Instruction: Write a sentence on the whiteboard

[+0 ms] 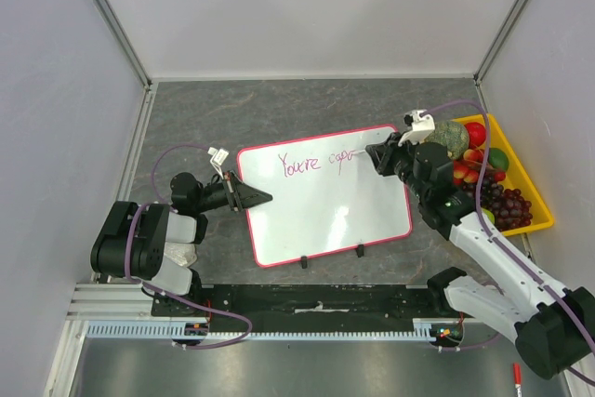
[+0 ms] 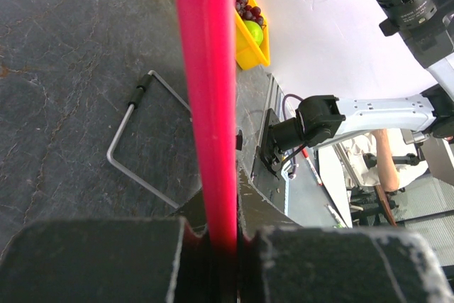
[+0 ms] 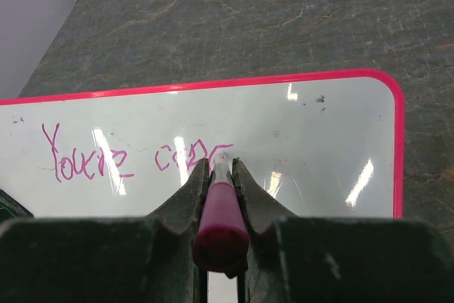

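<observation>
The whiteboard (image 1: 325,206) with a pink-red rim stands propped at a slant on the grey table. Purple-magenta writing (image 1: 318,163) on its top line reads about "You're cap"; it also shows in the right wrist view (image 3: 128,160). My right gripper (image 1: 376,156) is shut on a marker (image 3: 221,207) with a magenta end, its tip touching the board right after the last letter. My left gripper (image 1: 262,198) is shut on the board's left rim (image 2: 207,104), which runs up the left wrist view as a red bar.
A yellow bin (image 1: 544,211) of toy fruit and grapes stands right of the board, close to the right arm. Two black clips (image 1: 332,255) sit on the board's near edge. A red pen (image 1: 517,382) lies on the near ledge. Walls enclose the table.
</observation>
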Controlling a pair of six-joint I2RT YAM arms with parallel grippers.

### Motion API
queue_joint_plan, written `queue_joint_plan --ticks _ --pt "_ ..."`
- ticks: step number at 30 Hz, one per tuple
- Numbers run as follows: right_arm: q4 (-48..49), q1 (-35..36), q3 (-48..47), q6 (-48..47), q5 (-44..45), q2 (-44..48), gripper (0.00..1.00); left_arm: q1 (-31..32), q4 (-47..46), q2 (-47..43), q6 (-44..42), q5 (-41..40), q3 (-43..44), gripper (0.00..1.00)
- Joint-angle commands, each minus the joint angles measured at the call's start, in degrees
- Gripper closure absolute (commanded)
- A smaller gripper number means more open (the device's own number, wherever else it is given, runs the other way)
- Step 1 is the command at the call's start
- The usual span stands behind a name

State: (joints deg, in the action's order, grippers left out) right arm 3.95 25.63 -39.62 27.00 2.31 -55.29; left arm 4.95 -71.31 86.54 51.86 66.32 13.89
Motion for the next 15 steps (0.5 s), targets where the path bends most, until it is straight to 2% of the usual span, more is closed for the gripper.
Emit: queue_joint_plan --ticks 1,15 --pt "-1.8 -0.3 1.9 -1.2 -0.2 1.2 1.0 0.1 -0.8 0.6 -4.9 0.1 -0.8 0.98" --pt "-2.8 -0.3 0.9 -1.4 1.4 2.6 1.0 0.1 -1.0 0.6 -4.8 0.1 -0.9 0.98"
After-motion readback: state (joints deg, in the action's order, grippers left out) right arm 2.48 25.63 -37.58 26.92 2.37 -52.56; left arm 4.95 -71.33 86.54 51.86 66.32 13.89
